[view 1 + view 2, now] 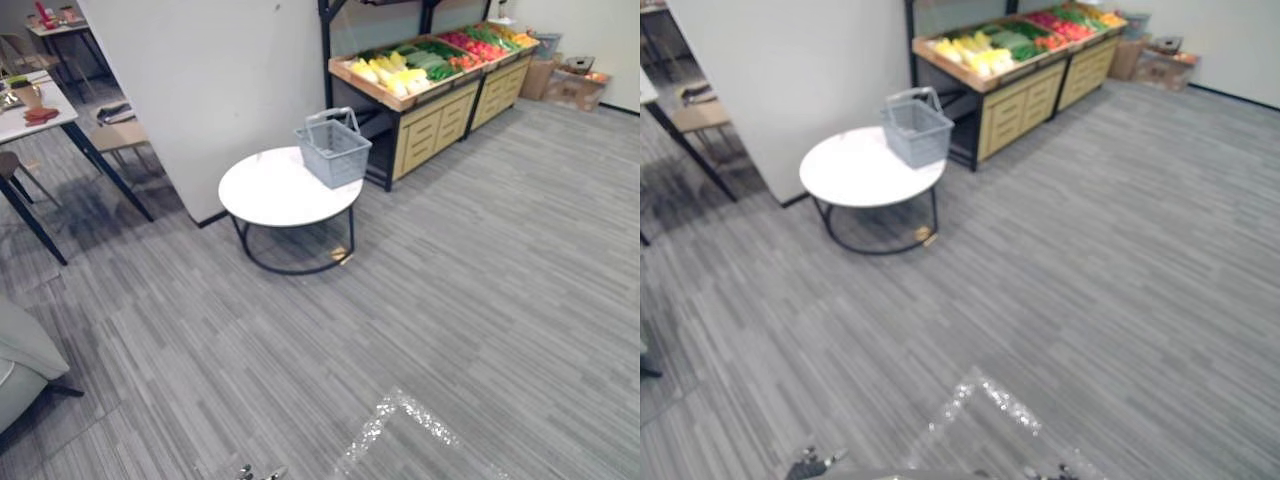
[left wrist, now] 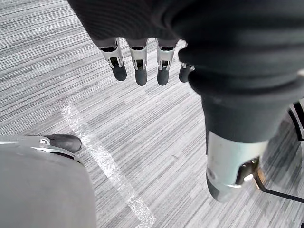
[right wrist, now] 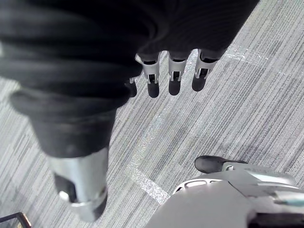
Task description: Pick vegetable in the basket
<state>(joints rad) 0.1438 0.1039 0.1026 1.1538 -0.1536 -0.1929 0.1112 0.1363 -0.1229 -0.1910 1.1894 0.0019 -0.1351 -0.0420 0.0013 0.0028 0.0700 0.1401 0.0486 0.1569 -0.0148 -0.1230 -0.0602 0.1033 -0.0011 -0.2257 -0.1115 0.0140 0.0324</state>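
The approach step is in hand, I think: the left hand (image 2: 140, 66) and right hand (image 3: 174, 78) hang empty, fingers loosely apart, well short of the grey basket (image 1: 333, 150) on the round desk (image 1: 270, 192) and the vegetables (image 1: 410, 68) beyond it, so walking closer comes next.

Round white table (image 1: 270, 190) on black wire legs, just beside a white partition wall (image 1: 220, 90). Wooden stand (image 1: 432, 130) with drawers behind; cardboard boxes (image 1: 575, 88) far right. Grey striped carpet (image 1: 480, 280), shiny tape mark (image 1: 400, 415).
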